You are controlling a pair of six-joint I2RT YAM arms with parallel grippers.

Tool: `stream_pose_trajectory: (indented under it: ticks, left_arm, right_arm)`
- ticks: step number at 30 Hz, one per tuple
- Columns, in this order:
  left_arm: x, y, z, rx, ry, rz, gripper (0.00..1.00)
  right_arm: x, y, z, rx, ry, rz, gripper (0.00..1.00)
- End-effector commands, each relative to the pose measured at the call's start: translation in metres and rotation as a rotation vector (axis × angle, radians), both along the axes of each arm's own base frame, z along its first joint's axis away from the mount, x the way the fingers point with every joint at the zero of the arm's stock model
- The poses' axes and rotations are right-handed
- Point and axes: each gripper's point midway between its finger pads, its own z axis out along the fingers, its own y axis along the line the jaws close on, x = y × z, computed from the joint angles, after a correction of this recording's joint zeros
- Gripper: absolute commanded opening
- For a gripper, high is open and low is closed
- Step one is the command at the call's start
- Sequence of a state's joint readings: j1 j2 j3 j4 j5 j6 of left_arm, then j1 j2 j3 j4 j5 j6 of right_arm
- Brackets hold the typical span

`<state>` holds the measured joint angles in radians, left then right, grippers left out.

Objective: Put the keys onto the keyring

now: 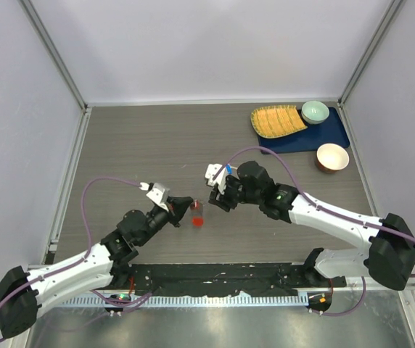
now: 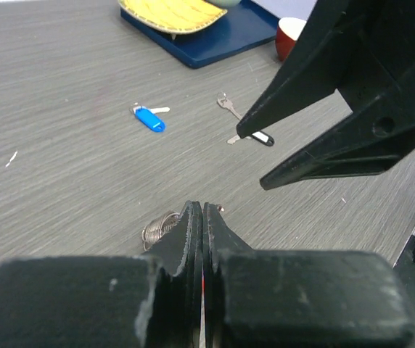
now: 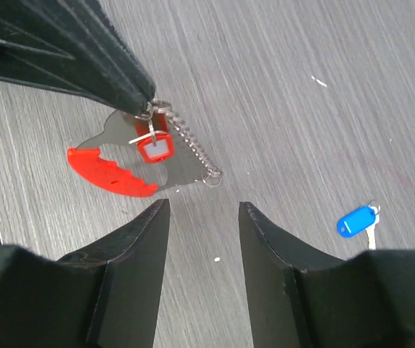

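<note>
Right wrist: right gripper [image 3: 203, 208] jaws spread, holding nothing; left gripper [image 3: 144, 108] jaws pressed together, pinching keyring [image 3: 191, 145].

We read this as a robotics lab test cell, not a home or shop. The grey wood-grain table [image 1: 157, 145] is boxed in by blank pale panels [image 1: 207, 43] on alu. frame posts [image 1: 56, 54] along its far & side edges. A left arm [image 1: 84, 264] & right arm [image 1: 331, 214] are bolted at its near edge, w/ purple cables [image 1: 91, 183] looping above it. At its far right corner sit staged props: blue tray [image 1: 334, 134], woven plate [image 1: 276, 119], green bowl [image 1: 315, 112], brown bowl [image 1: 332, 157].
</note>
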<state>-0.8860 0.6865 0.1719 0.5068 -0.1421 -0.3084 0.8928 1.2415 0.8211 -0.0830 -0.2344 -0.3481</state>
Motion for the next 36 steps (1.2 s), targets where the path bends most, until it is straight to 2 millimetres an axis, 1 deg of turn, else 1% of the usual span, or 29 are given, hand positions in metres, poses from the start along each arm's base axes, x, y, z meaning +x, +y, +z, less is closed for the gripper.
stream_pose_trajectory:
  ticks: [1,6,7,9,10,11,16,17,22,30,31,33,36]
  left_arm:
    - [0.002,0.0,0.038,-0.073,-0.146,-0.003,0.0]
    - [0.0,-0.003,0.038,-0.078,-0.167,-0.024,0.0]
    - [-0.001,-0.004,0.036,-0.076,-0.17,-0.029,0.0]
    - [-0.002,-0.005,0.038,-0.083,-0.185,-0.038,0.0]
    - [-0.002,-0.005,0.035,-0.073,-0.191,-0.039,0.0]
    - [-0.002,-0.004,0.038,-0.079,-0.204,-0.039,0.0]
    - [-0.003,-0.008,0.041,-0.069,-0.238,-0.061,0.0]
    - [-0.004,-0.009,0.044,-0.073,-0.251,-0.064,0.0]
    - [-0.005,-0.016,0.048,-0.066,-0.277,-0.096,0.0]
    - [-0.003,-0.02,0.058,-0.081,-0.311,-0.102,0.0]
    - [-0.003,-0.02,0.059,-0.081,-0.313,-0.1,0.0]
    - [-0.002,-0.019,0.06,-0.084,-0.317,-0.095,0.0]
    - [-0.002,-0.017,0.06,-0.083,-0.319,-0.09,0.0]
  right_arm:
    - [0.002,0.021,0.034,0.131,-0.051,0.085,0.48]
    - [-0.004,0.033,0.032,0.151,-0.04,0.162,0.48]
    - [-0.004,0.035,0.032,0.153,-0.042,0.168,0.48]
    - [-0.004,0.037,0.031,0.156,-0.042,0.176,0.48]
    - [-0.003,0.038,0.033,0.158,-0.043,0.178,0.48]
    - [-0.002,0.039,0.035,0.165,-0.05,0.178,0.48]
    - [0.003,0.038,0.033,0.165,-0.061,0.148,0.45]
    - [0.004,0.038,0.034,0.165,-0.063,0.144,0.44]
    - [0.003,0.038,0.038,0.199,-0.057,0.136,0.41]
    - [0.0,0.033,0.028,0.183,-0.021,0.109,0.32]
    - [0.0,0.032,0.026,0.178,-0.014,0.106,0.28]
    - [-0.003,0.03,0.022,0.17,-0.002,0.105,0.27]
    - [-0.005,0.029,0.017,0.165,0.016,0.107,0.21]
